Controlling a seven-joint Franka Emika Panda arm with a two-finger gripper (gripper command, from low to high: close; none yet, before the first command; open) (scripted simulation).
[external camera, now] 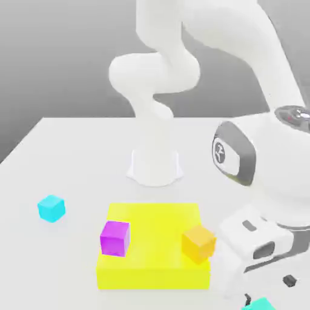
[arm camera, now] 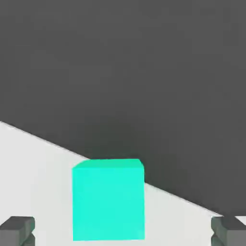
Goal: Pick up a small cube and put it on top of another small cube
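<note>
Sky-cyan cube (external camera: 51, 208) far over on the exterior view's left, alone on the white table (external camera: 54, 157), well apart from everything else. Next rightward, yellow block (external camera: 154, 245), flat and broad, near the table's front edge. Magenta cube (external camera: 114, 237) on the block's left part, orange cube (external camera: 198, 244) at its right edge, turned a little askew. Behind the block, white arm base (external camera: 155, 166) planted on the table. Further right, arm bent low, with the gripper (external camera: 266, 293) pointing down at the exterior view's lower right corner, just beside the yellow block. Greenish-teal cube (external camera: 261, 304) right under it, on the table, cut by the picture's lower edge. From the hand view: same greenish-teal cube (arm camera: 108, 199) sitting square on the white surface, off-centre between two dark fingertips (arm camera: 17, 230), nearer the left one, each well clear of the cube's sides. Jaws spread wide, pinching nothing, no contact visible.
</note>
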